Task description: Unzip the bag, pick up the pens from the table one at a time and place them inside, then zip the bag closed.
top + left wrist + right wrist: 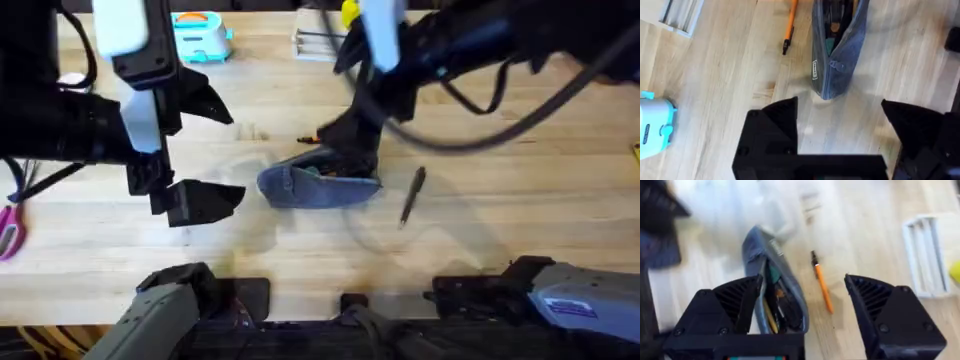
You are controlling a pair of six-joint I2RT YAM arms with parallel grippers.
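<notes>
1. Step in hand, as judged: bag (318, 185) already unzipped, mouth gaping, contents visible inside from both wrist views; loading of pens now due.
2. Bag lying near the middle of the table (500, 240), its zipper end toward the left gripper (200, 200).
3. Two pens counted, both outside the bag: orange pen (822, 286) just beside the bag on its far side, black pen (412, 195) near the bag on the side away from the left gripper.
4. One bag counted.
5. Right gripper (802, 307) spread wide, holding nothing, hovering above the bag and orange pen.
6. Left gripper likewise wide open and empty, near the bag's zipper end, not touching.
7. Next move, as a guess: lower onto the orange pen, pinch mid-shaft, lift, drop into the open mouth.
</notes>
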